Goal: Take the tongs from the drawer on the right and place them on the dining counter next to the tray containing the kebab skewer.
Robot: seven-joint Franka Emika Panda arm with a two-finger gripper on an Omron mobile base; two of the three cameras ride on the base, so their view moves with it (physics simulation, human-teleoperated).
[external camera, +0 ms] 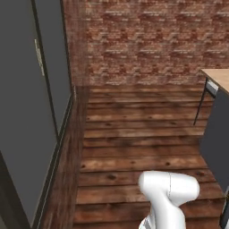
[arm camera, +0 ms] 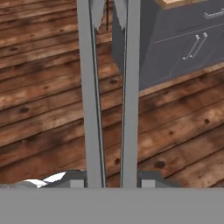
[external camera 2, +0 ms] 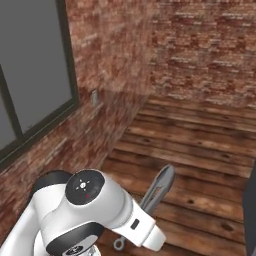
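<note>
The arm is folded low over the wooden floor point(external camera: 134, 134), its elbow bulking at the bottom of both base views. The gripper point(arm camera: 113, 183) pinches the tongs point(arm camera: 109, 96) between its fingers point(arm camera: 77, 183), and the two grey blades run straight out from the hand. In the right base view the tongs point(external camera 2: 157, 192) slant up past the wrist. A dark-framed window point(external camera 2: 30, 75) and brick wall point(external camera 2: 200, 55) stand left and ahead. The dining counter point(external camera: 219, 78) lies at the right edge, grey cabinets point(arm camera: 183, 43) below it. Bare planks lie open between.

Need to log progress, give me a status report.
Pincer shut on tongs. Dining counter ahead, right. Wood floor between, nothing blocking.
</note>
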